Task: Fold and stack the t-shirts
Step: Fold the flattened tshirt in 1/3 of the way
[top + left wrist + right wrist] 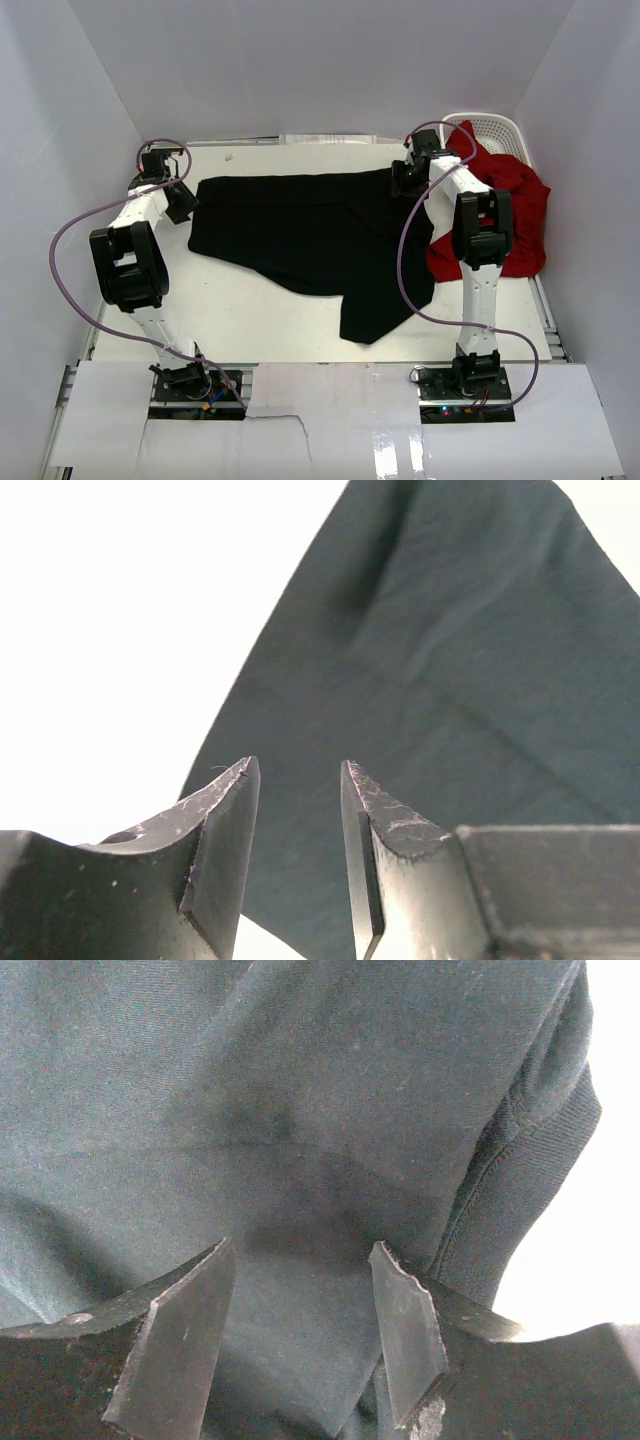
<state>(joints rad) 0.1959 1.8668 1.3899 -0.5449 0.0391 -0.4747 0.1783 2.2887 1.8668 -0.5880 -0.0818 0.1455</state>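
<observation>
i am hovering my left hand (pixel 295 767) and right hand (pixel 302 1248), both spread and empty, over the black t-shirt (pixel 300 230); i should be pinching its far corners evenly.

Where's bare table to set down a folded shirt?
Biggest bare patch: near-left table, between the black t-shirt and the front edge. There is a thin strip behind it at the far edge. The right side is crowded: red t-shirt, white basket, right arm.
</observation>
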